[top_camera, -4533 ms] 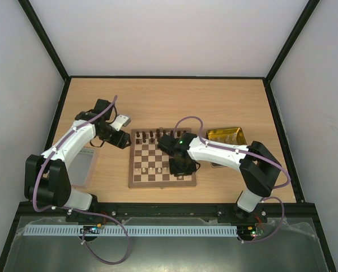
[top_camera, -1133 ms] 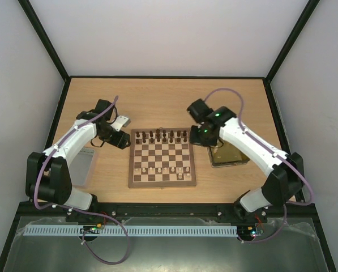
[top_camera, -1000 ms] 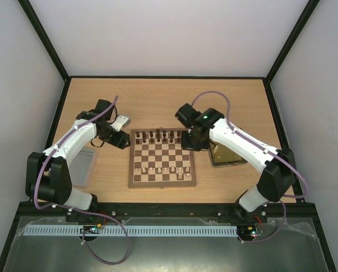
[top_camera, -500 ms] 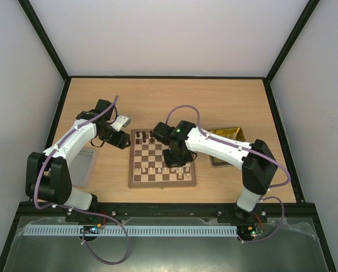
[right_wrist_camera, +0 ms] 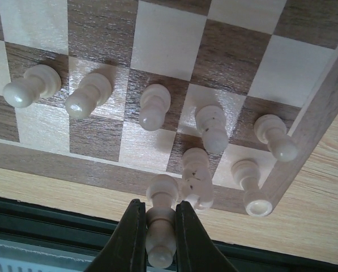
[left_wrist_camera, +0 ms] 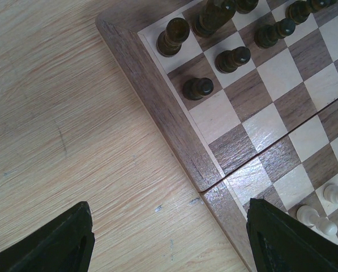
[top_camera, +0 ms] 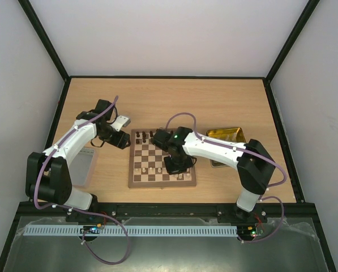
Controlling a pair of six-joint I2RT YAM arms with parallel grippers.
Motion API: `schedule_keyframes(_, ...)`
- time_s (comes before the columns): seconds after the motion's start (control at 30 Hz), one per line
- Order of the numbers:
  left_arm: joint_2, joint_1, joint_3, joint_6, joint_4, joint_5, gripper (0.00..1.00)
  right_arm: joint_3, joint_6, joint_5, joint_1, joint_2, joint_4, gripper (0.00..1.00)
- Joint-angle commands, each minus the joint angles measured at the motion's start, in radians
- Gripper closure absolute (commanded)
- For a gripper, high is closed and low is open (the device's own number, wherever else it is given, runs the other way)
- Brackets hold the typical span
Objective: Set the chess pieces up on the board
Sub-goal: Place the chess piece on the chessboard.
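The board [top_camera: 157,183] lies mid-table. Dark chess pieces [top_camera: 148,136] stand along its far rows and cream pieces [top_camera: 149,169] along its near rows. My right gripper [top_camera: 177,164] hangs over the board's near right part. In the right wrist view it [right_wrist_camera: 159,226] is shut on a cream piece [right_wrist_camera: 160,218], held above the board's near border [right_wrist_camera: 72,161] beside several standing cream pieces [right_wrist_camera: 154,105]. My left gripper [top_camera: 120,140] is open and empty at the board's far left corner. The left wrist view shows it [left_wrist_camera: 169,243] over bare table beside the board's edge [left_wrist_camera: 157,96] and dark pieces [left_wrist_camera: 198,88].
A shiny yellow tray [top_camera: 228,135] sits right of the board, partly behind my right arm. A grey translucent lid [top_camera: 84,164] lies at the left under my left arm. Black frame rails bound the table.
My right arm swung from the yellow tray leftward across the board's far side and down to its near right rows, carrying a cream piece. My left arm has not moved.
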Motion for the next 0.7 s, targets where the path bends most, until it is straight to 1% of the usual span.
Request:
schedule_keyframes(0.0,-0.016,-0.005,-0.017,-0.004,0.004,-0.003,0.25,-0.009,-0.014,-0.007,0.011,0.015,0.017,0.96)
schedule_keyframes(0.67,-0.026,-0.005,-0.019,-0.005,0.005,-0.006,0.25,-0.017,-0.023,-0.022,0.020,0.056,0.063,0.96)
